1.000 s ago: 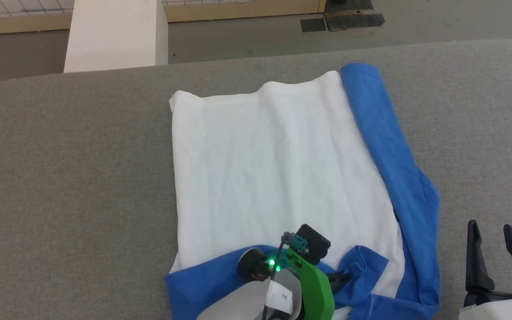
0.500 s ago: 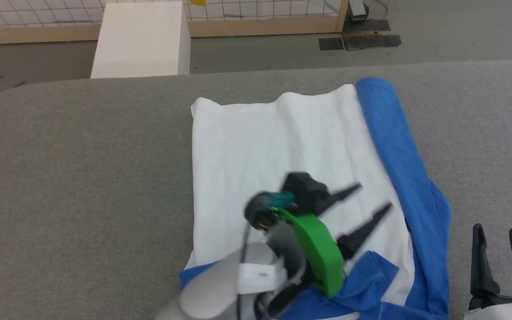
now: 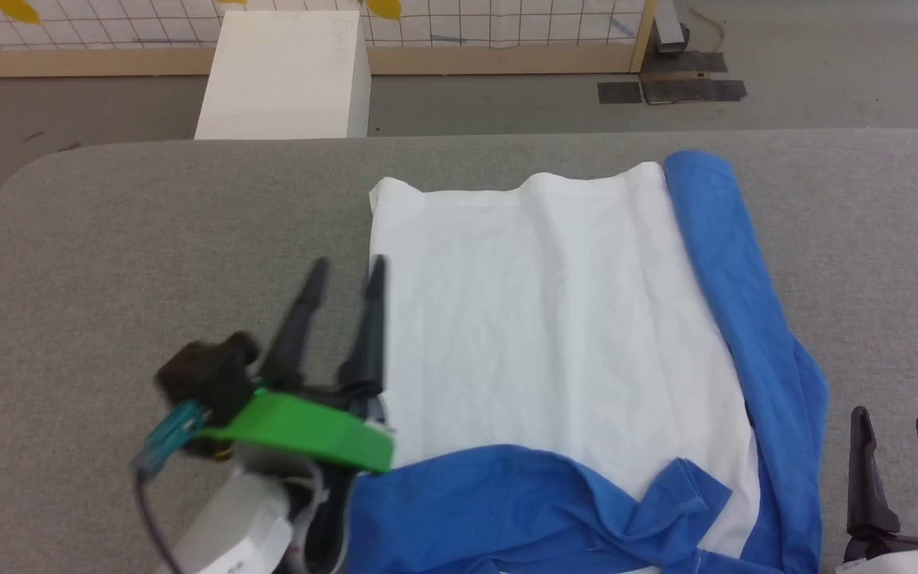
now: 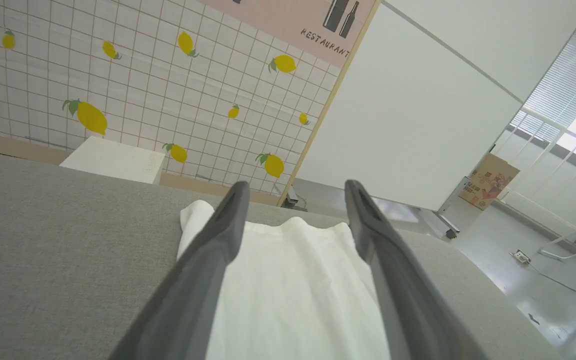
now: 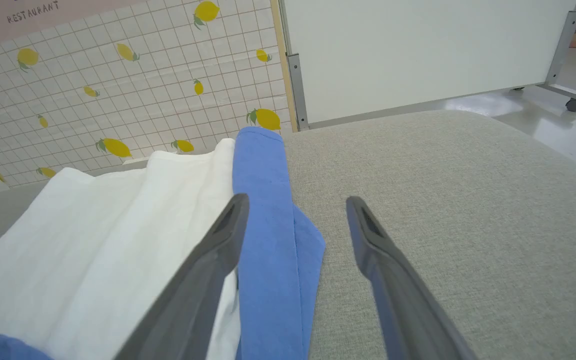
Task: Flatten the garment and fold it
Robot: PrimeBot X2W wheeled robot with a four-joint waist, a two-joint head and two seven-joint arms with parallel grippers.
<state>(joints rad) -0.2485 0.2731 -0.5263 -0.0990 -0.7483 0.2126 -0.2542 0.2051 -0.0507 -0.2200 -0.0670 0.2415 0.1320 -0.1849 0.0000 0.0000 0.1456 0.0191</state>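
The shirt [image 3: 555, 319] lies mid-table on the grey table [image 3: 148, 239]. Its white body is spread out, with a soft ridge running down from the far hem. One blue sleeve [image 3: 730, 279] lies along its right edge. The other sleeve [image 3: 507, 494] crosses the near end, and there's a crumpled flap [image 3: 666, 486] where the two meet.

The left gripper [image 3: 347, 263] is just beside the shirt's left edge, fingers spread wide with nothing between them. Its wrist view shows white cloth through the gap. The right gripper [image 3: 892, 416] is held above the table at the near right corner, close to the blue sleeve, just as wide and just as empty. The white box [image 3: 284, 76] stands on the floor beyond the table, well out of play.

So where could this slip? That flap looks like the trouble: fold over it now and the lump is likely trapped inside. The ridge could also press into a hard crease. A pinch at the left edge might catch only the top layer, so the layers slide apart. And on that cloth-covered table, a low drag may pull the whole shirt askew rather than smooth it.
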